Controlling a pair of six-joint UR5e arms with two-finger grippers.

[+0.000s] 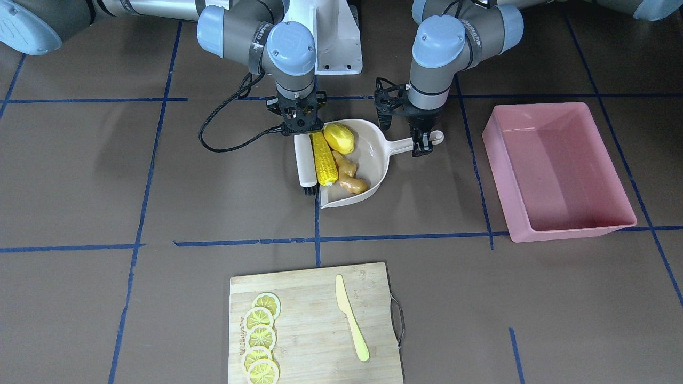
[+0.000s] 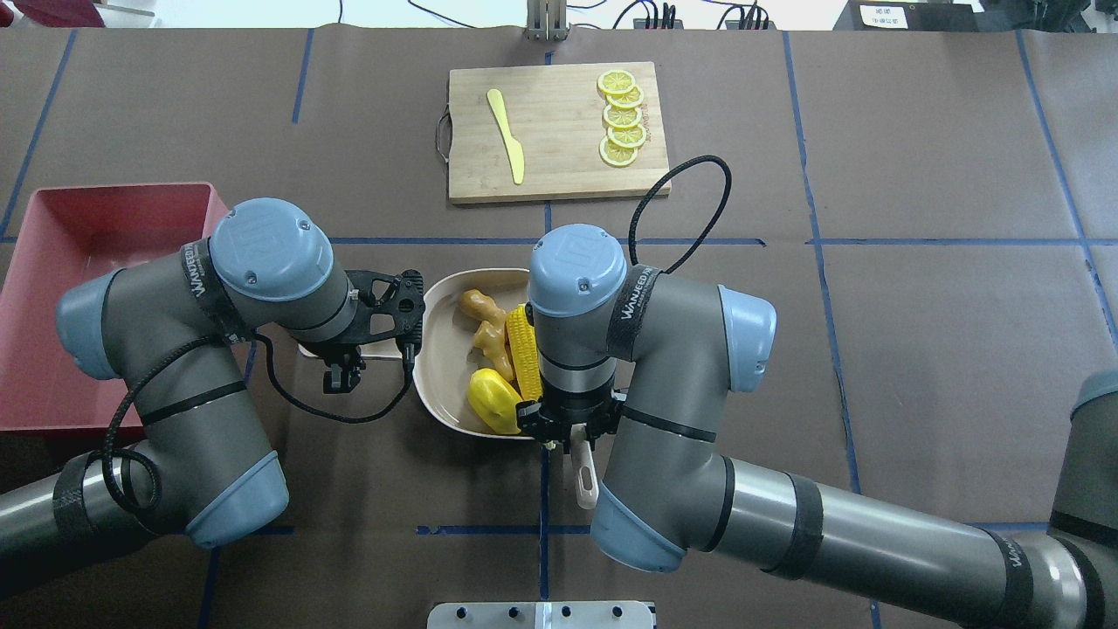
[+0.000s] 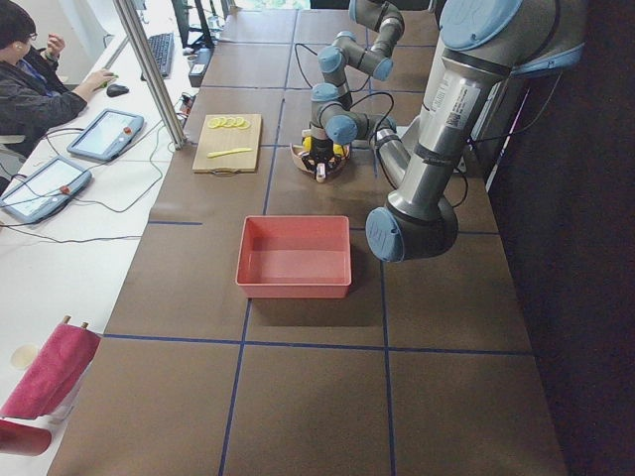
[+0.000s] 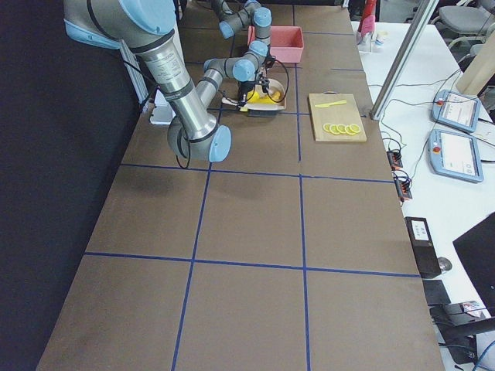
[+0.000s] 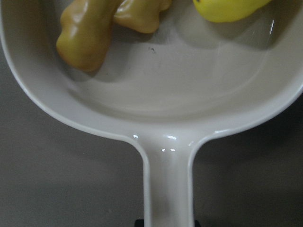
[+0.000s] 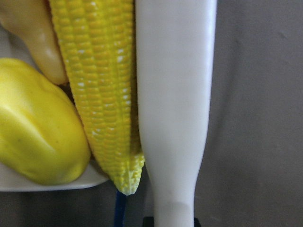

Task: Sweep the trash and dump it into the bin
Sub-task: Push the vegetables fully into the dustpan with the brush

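Note:
The beige dustpan (image 1: 376, 154) lies on the table and holds all three pieces of trash: the corn cob (image 1: 324, 158), the yellow potato-like piece (image 1: 339, 137) and the ginger root (image 1: 349, 173). My left gripper (image 1: 423, 146) is shut on the dustpan handle (image 5: 168, 189). My right gripper (image 1: 300, 125) is shut on the handle of a white brush (image 1: 306, 160), which lies against the corn (image 6: 99, 85) at the pan's open mouth. The pink bin (image 1: 555, 170) stands empty on my left, apart from the pan. It also shows in the overhead view (image 2: 52, 306).
A wooden cutting board (image 1: 315, 325) with several lemon slices (image 1: 261, 338) and a pale yellow knife (image 1: 351, 317) lies at the far side of the table. Blue tape lines cross the brown surface. A person (image 3: 30, 69) sits at a desk beyond the table.

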